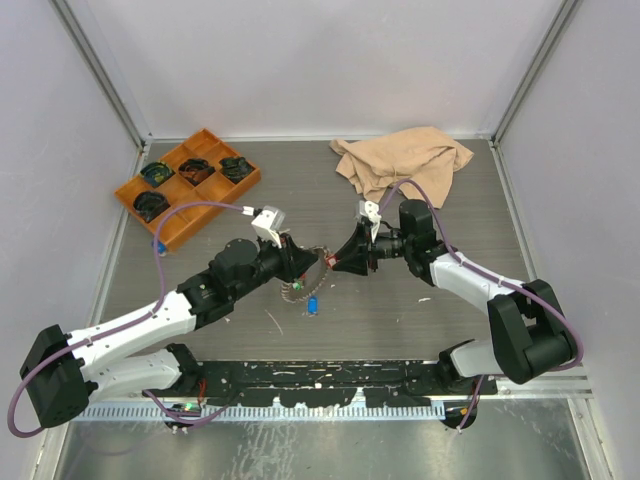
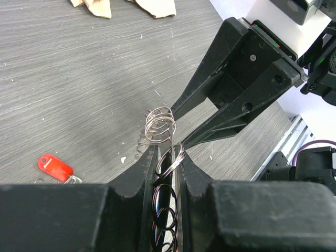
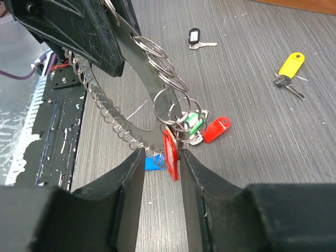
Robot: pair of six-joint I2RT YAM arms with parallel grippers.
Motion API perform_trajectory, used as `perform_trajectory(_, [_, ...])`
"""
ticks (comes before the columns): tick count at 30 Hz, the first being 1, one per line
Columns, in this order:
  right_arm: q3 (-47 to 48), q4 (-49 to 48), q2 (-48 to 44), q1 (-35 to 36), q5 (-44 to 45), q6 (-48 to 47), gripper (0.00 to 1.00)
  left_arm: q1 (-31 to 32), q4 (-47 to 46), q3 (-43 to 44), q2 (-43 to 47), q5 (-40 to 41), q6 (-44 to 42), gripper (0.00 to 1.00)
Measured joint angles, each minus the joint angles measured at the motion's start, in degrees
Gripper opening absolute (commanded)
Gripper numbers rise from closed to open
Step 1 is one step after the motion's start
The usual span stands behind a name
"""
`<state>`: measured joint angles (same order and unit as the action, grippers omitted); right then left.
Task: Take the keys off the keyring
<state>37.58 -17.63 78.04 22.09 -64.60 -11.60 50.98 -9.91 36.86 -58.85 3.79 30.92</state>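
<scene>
In the top view the left gripper [image 1: 297, 266] and right gripper [image 1: 338, 262] met nose to nose at frame centre. The keyring [image 1: 297, 289] hung between and just below them, with a blue key [image 1: 313, 304] under it. The tray [image 1: 137, 190] at upper left and the cloth [image 1: 400, 165] at upper right lay well apart from this.

In the left wrist view the left gripper [image 2: 168, 152] was clenched on the keyring [image 2: 169, 164] at bottom centre. Small wire loops [image 2: 159, 123] stood just above its tips. The right gripper's fingers [image 2: 184, 102] came in from the upper right and pointed at those loops. A red key [image 2: 55, 167] lay on the table [image 2: 79, 79] at lower left.

In the right wrist view the keyring [image 3: 149, 107] swept from upper left, where the left gripper held it, down to bottom centre. A red tag [image 3: 170, 155] hung upright between the right gripper's fingers, its long axis up the frame and in line with them. It sat close to the right-hand finger with a gap on the other side, so the jaws were parted astride it and not yet pinching. A green key [image 3: 194, 123] lay just beyond; whether it was on the ring I could not tell. The black key [image 3: 195, 37] and yellow key [image 3: 291, 64] lay loose at upper right.

The right arm was the nearer to the tag; the left only steadied the ring.
</scene>
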Motion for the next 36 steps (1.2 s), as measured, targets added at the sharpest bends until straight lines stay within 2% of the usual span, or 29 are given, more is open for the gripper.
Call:
perform_trajectory(5, [0.0, -0.2, 0.0, 0.6, -0.1, 0.1, 0.20, 0.0, -0.1, 0.3, 0.1, 0.6, -0.5, 0.00])
perform_trajectory(9, [0.0, -0.1, 0.0, 0.9, 0.0, 0.2, 0.18, 0.0, -0.1, 0.3, 0.4, 1.5, -0.7, 0.00])
perform_trajectory(16, [0.0, -0.1, 0.0, 1.1, 1.6, 1.9, 0.33, 0.0, -0.2, 0.5, 0.4, 2.0, -1.5, 0.00])
perform_trajectory(23, [0.0, -0.5, 0.0, 1.2, 3.2, 5.0, 0.43, 0.0, -0.6, 0.6, 0.4, 2.0, -1.6, 0.00])
perform_trajectory(26, [0.0, -1.5, 0.0, 1.4, 3.2, 6.2, 0.43, 0.0, -1.1, 0.6, 0.4, 2.0, -1.6, 0.00])
perform_trajectory(31, [0.0, -2.1, 0.0, 2.6, 4.2, 7.5, 0.34, 0.0, -1.6, 0.7, -0.1, 2.0, -1.5, 0.00])
perform_trajectory(36, [0.0, -1.9, 0.8, 3.0, 6.1, 8.2, 0.15, 0.0, -1.9, 0.7, -0.2, 2.0, -1.4, 0.00])
